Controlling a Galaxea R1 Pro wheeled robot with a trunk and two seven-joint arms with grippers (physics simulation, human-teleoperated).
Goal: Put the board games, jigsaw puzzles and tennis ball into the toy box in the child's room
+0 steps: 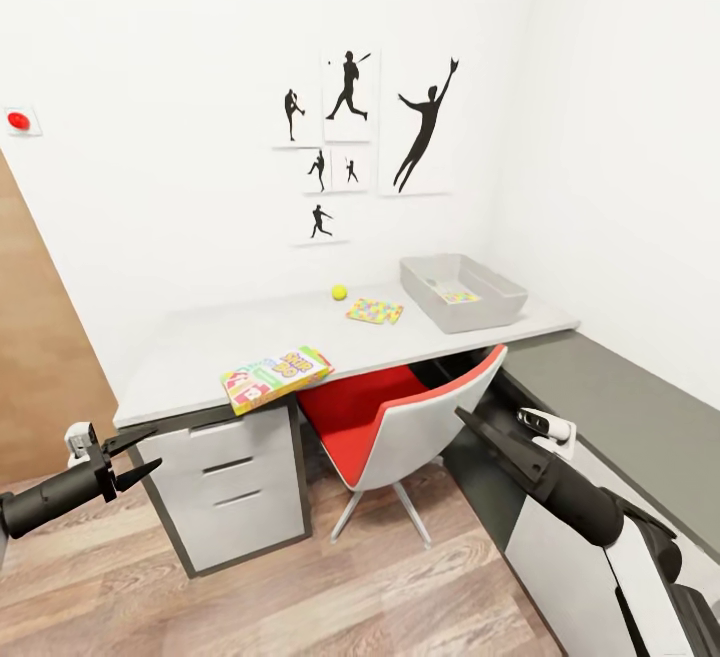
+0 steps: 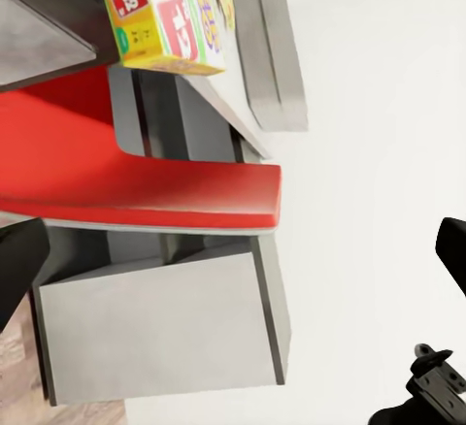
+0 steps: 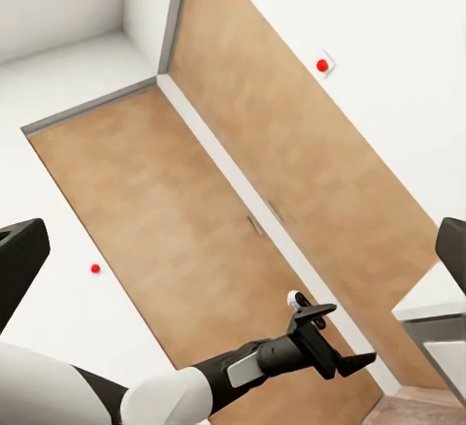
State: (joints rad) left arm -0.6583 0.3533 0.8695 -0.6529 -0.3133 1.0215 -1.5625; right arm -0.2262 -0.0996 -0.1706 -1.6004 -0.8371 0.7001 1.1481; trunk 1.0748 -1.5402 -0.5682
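Note:
On the white table (image 1: 190,357), a green-edged board game (image 1: 275,377) lies at the front edge above the drawers. Farther back sit the tennis ball (image 1: 339,292) and a mosaic jigsaw puzzle (image 1: 375,311). The grey toy box (image 1: 490,312) stands at the table's right end with another mosaic slab (image 1: 460,296) inside. My left gripper (image 1: 130,457) hangs open, low and left of the drawers. My right gripper (image 1: 478,424) is open beside the chair. The left wrist view looks past the open fingers (image 2: 15,265) at the board game (image 2: 170,13). The bed is out of view.
A red-and-white chair (image 1: 400,417) is pushed under the table beside the white drawers (image 1: 235,487). A lower dark-grey-topped cabinet (image 1: 620,407) runs along the right wall. A wooden door (image 1: 30,357) is at the left. The right wrist view faces that door (image 3: 243,202) and my left gripper (image 3: 325,347).

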